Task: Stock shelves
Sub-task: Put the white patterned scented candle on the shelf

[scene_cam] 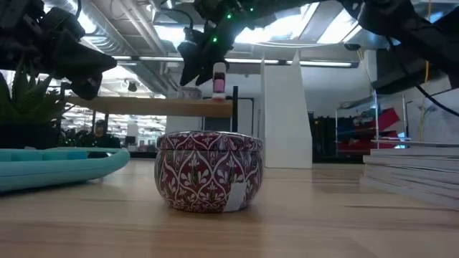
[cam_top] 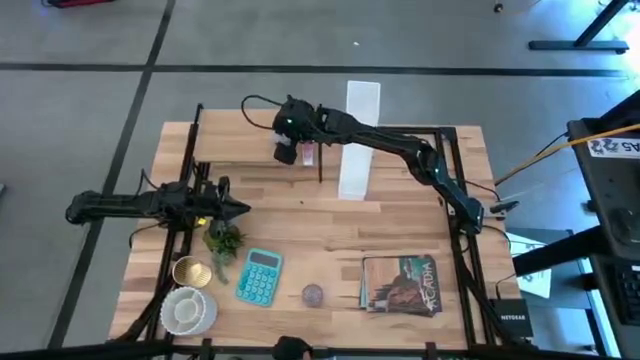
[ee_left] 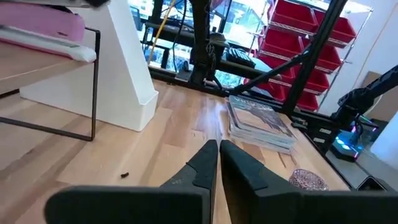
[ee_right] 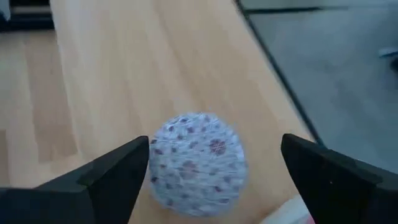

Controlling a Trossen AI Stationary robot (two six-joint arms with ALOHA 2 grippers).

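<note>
The right gripper (cam_top: 288, 150), fingers spread wide, hangs over a patterned tin (ee_right: 198, 163) on the wooden shelf (scene_cam: 154, 106) beside the white file box (cam_top: 359, 140); the left gripper (cam_top: 238, 208), fingers together, waits mid-table.

Pale, matt wood planks with visible grain form the tabletop (cam_top: 330, 240), edged by black metal rails. The raised shelf (scene_cam: 154, 106) repeats that light wood on a thin black metal frame (ee_left: 94, 81). A smooth white file box (scene_cam: 285, 115) stands matt and upright near the far edge. A glossy patterned tin (scene_cam: 209, 170) in red and white sits near the front edge. Beside it lies a smooth teal plastic calculator (cam_top: 259, 275). Stacked magazines (ee_left: 258, 124) show glossy paper covers. The right gripper (ee_right: 214, 168) has matt dark fingers.
</note>
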